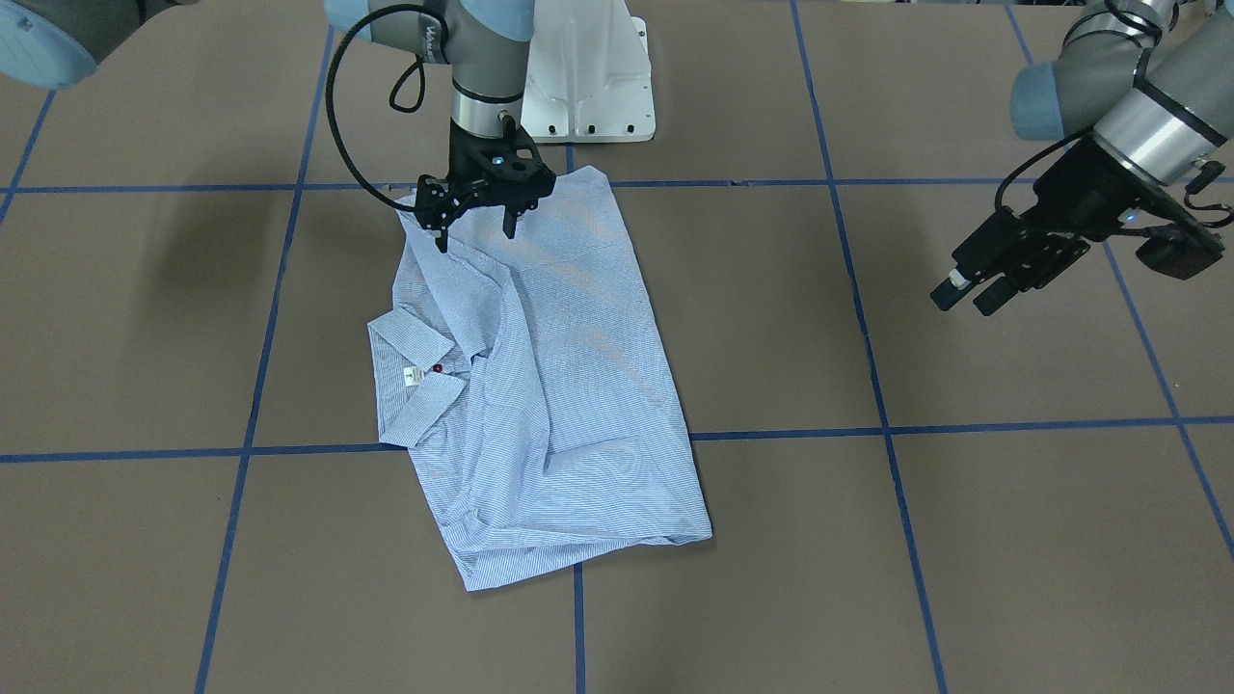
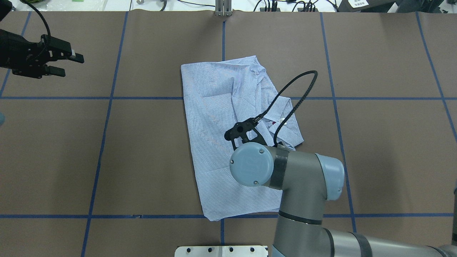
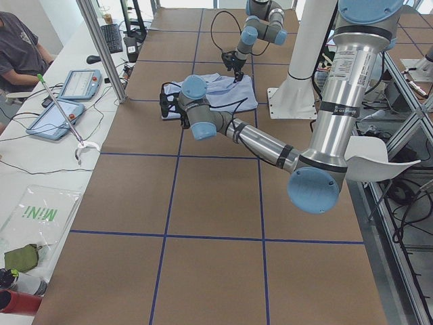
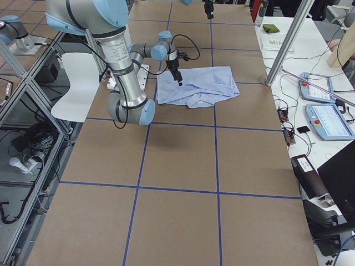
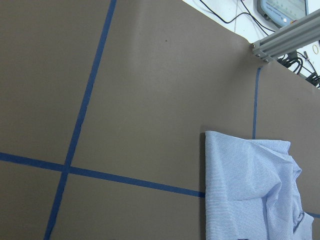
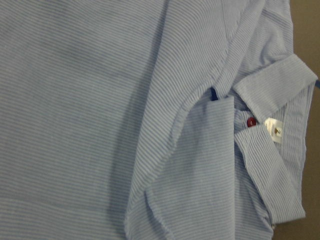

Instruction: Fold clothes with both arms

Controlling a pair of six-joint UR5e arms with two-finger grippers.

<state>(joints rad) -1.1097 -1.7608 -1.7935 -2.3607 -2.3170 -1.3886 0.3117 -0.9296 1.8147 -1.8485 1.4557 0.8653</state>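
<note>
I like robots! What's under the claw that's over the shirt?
Below the open right gripper lies the rumpled blue striped shirt. The part of the table beneath the cloth is hidden.

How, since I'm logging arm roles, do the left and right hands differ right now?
Pose: the right hand points down, the left hand slants sideways. Place: the right hand hangs over the shirt, the left hand over the table, away from it. Both are open, holding nothing.
</note>
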